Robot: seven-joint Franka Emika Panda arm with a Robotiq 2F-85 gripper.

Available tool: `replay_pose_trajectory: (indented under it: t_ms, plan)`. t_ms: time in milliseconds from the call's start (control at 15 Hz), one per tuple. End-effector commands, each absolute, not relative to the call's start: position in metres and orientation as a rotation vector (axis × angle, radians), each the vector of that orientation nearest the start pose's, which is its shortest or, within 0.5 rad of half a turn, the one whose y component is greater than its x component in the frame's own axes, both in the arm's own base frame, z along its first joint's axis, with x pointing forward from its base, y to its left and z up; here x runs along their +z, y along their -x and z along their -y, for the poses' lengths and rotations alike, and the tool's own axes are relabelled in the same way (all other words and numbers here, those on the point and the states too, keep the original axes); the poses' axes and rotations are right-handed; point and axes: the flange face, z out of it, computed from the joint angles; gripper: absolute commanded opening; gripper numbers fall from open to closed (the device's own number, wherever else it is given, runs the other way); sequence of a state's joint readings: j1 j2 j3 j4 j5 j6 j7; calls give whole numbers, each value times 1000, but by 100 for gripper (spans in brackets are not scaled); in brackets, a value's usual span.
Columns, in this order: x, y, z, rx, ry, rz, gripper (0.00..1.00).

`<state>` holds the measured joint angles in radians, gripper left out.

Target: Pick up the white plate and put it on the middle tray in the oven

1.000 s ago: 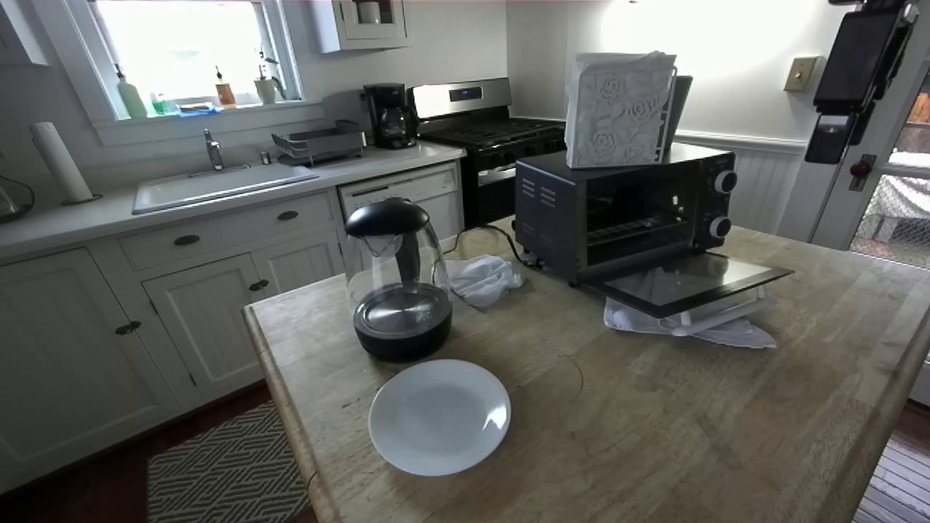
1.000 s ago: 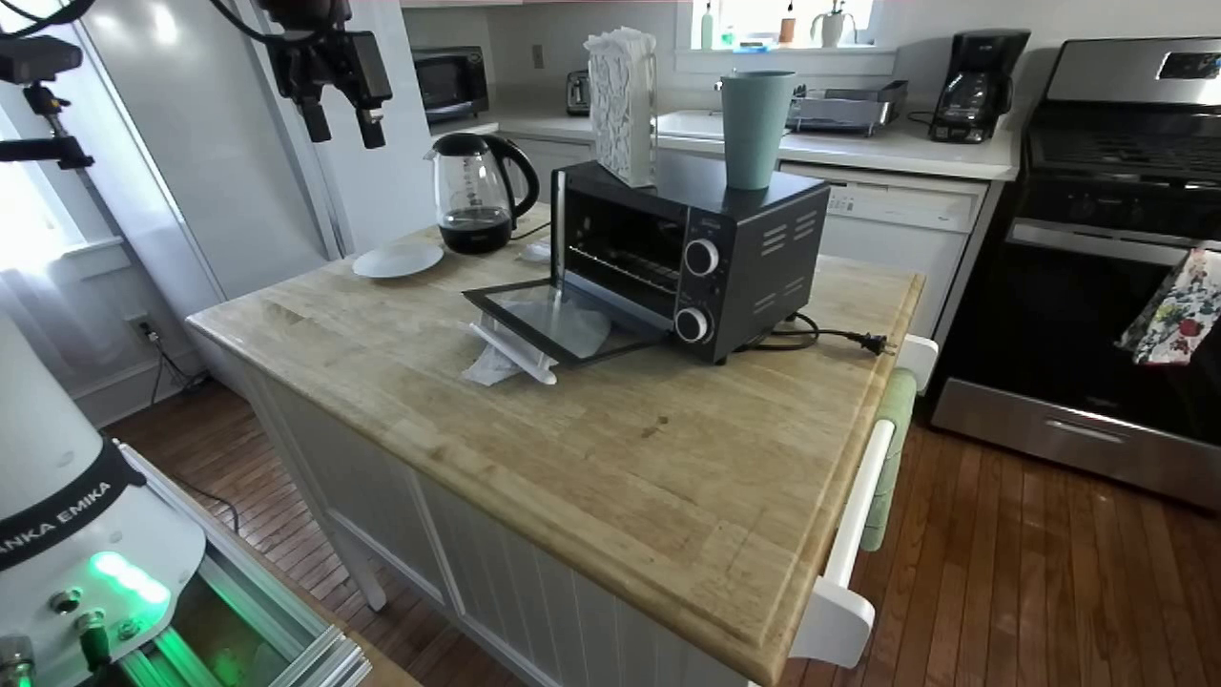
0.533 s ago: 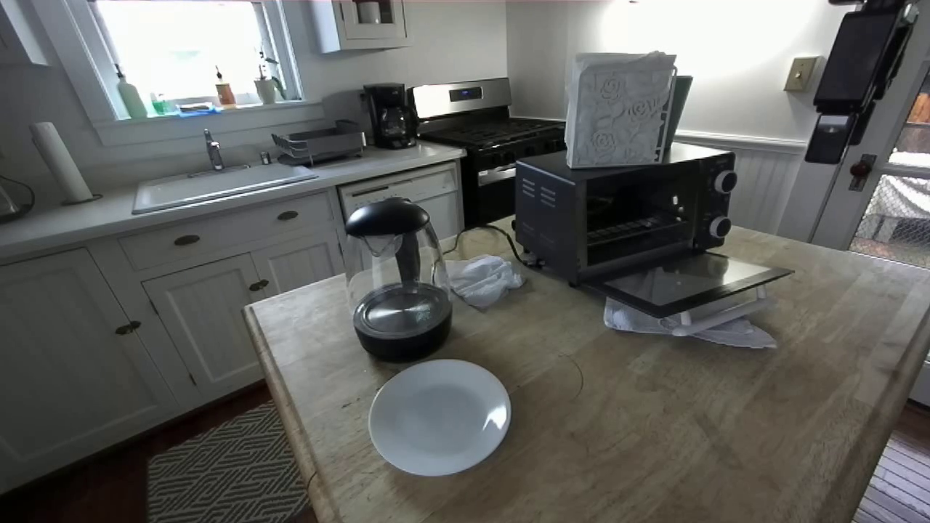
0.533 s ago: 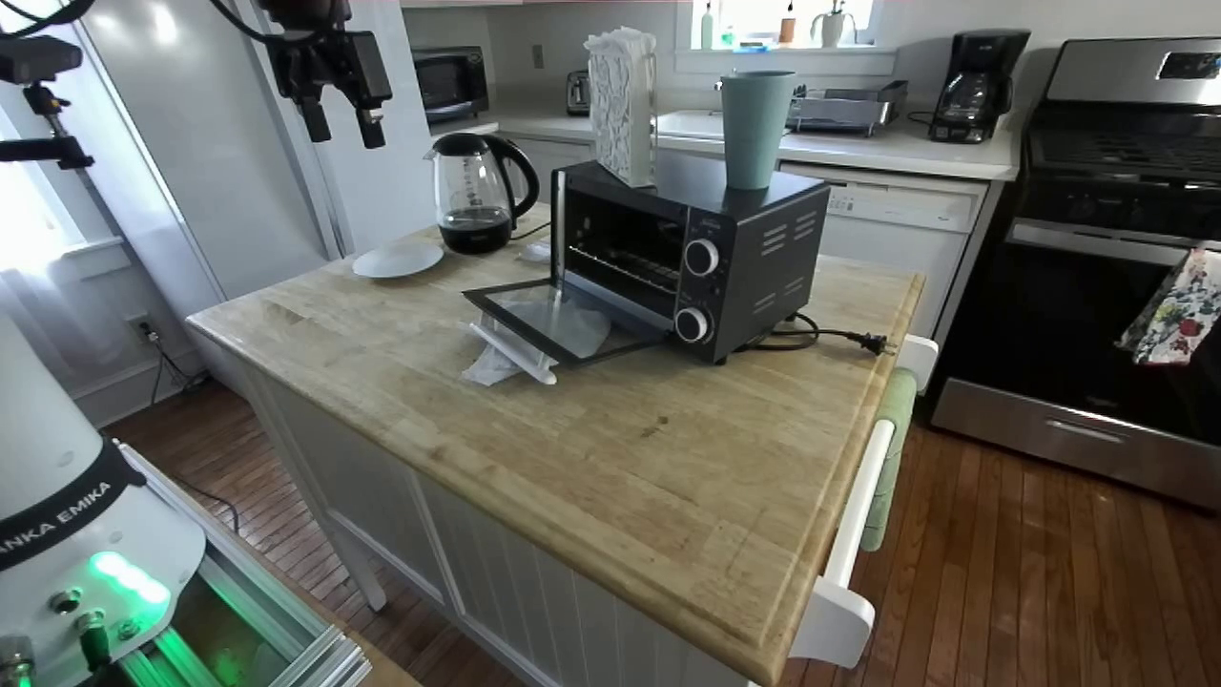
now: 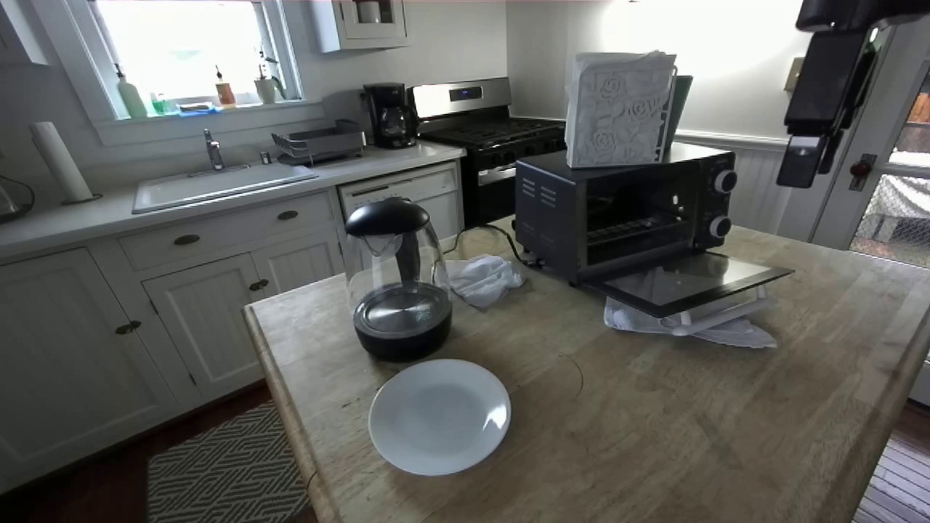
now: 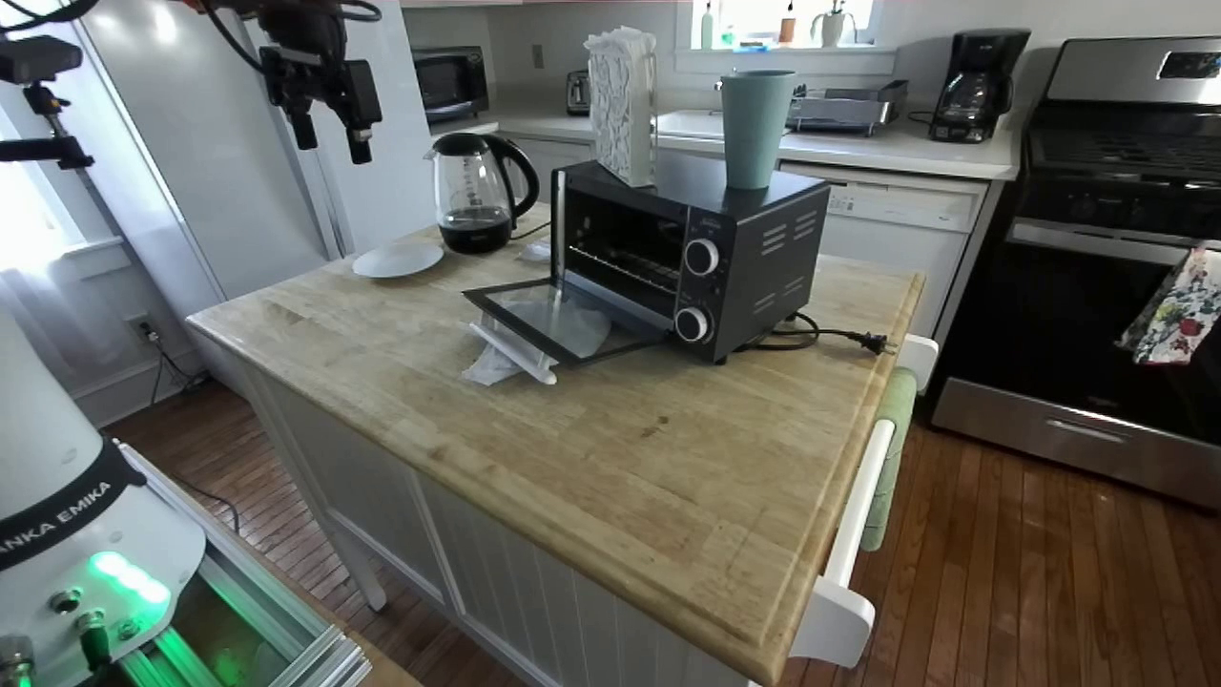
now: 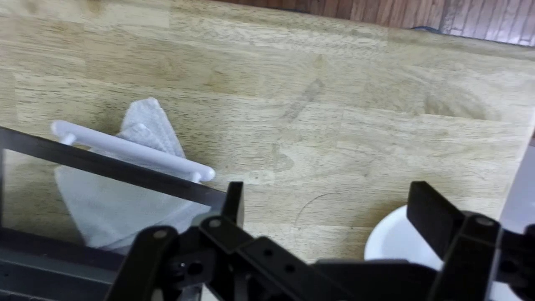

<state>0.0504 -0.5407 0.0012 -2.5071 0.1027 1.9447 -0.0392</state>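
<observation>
Table (image 6: pixel 591 429): wood top; if we come down too far, we expect a hard contact. Oven (image 6: pixel 739 243): door (image 5: pixel 690 283) lowered, wire rack (image 5: pixel 632 229) inside; we cannot confirm that this is the middle tray. The mouth looks shallow, so we judge that a tilted load may strike its frame or snag on the door. Glass carafe (image 5: pixel 402 316): a wide sweep nearby could knock it over. Gripper (image 7: pixel 327 198): fingers (image 7: pixel 434 217) spread well apart, nothing between them, hanging high over the table. White plate (image 5: pixel 439 418): flat on the wood, just beside the carafe. Its low, smooth rim may slip free, and we suspect that a one-edge hold would let it sag. Green cup (image 6: pixel 755 134): upright on the oven; any jolt there, say from bumping the door, could topple it.
</observation>
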Motion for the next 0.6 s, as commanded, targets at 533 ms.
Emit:
replay_pose_trajectory:
  t_ms: [533]
  plan:
    - [361, -462, -106, 99, 2654, -42, 100]
